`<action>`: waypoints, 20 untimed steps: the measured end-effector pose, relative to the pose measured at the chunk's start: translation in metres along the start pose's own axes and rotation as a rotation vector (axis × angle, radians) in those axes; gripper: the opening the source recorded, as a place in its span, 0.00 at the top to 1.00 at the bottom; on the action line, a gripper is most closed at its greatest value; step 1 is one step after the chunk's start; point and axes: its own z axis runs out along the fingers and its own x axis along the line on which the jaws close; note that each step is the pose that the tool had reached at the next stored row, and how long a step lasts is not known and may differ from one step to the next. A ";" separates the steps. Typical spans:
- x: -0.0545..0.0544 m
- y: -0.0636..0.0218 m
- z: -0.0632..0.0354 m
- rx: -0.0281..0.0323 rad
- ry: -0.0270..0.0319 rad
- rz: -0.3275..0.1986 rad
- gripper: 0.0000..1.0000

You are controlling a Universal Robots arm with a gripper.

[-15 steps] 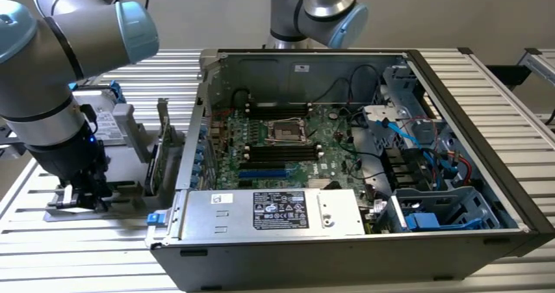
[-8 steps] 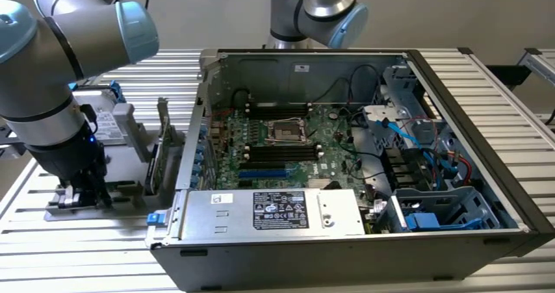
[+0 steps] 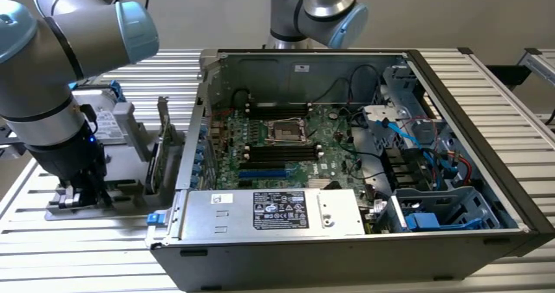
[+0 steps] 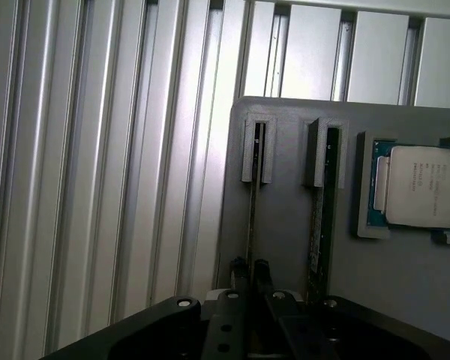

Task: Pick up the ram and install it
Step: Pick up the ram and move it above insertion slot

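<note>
In the wrist view a ram point(image 4: 253, 202) stands on edge in a slot of a grey holder point(image 4: 285, 225), seen as a thin dark strip. My gripper point(image 4: 250, 268) is down over its near end, one black fingertip point(image 4: 238, 266) on each side, pressed close against it. A second stick point(image 4: 320, 225) stands in the neighbouring slot. In the exterior view my gripper point(image 3: 82, 192) reaches down into the holder point(image 3: 121, 199) at the exterior view's left, beside the open computer case point(image 3: 347, 254). Long black memory slots point(image 3: 279, 151) lie on the motherboard.
A square silver processor chip point(image 4: 424, 196) lies in a pocket of the holder beyond the second stick. The holder rests on a ribbed aluminium table point(image 4: 97, 187). A power supply point(image 3: 277, 212) fills the case's near side. Another arm point(image 3: 316, 7) stands behind the case.
</note>
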 end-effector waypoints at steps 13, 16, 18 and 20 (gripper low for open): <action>0.000 0.0002 -0.0032 0.0000 0.0000 0.000 0.86; 0.000 0.0003 -0.0061 0.0000 0.0000 0.000 0.86; 0.000 0.0003 -0.0081 0.0001 0.0000 0.000 0.86; 0.000 0.0004 -0.0105 0.0002 -0.0001 0.000 0.86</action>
